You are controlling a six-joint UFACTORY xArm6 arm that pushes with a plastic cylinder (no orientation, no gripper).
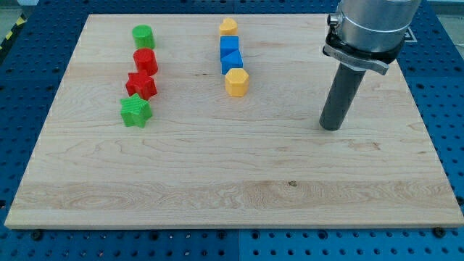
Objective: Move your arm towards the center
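Dark, straight rod; my tip (331, 127) touches bare wooden board (232, 188).

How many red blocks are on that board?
2. A red cylinder-like block and a red star just below it, in the column at the view's left. None seems hidden.

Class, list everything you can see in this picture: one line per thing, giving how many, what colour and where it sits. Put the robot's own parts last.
Wooden board: one, pale wood, fills most of the view.
Blue perforated base: one, blue, around the board's edges.
Green cylinder block: one, green, top of the left column.
Red cylinder block: one, red, below it.
Red star block: one, red, next down.
Green star block: one, green, bottom of that column.
Yellow heart-shaped block: one, yellow, top of the middle column.
Blue blocks: two, blue, stacked in line below it.
Yellow hexagonal block: one, yellow, column's bottom.
My tip: one, dark, right of all blocks, touching none.
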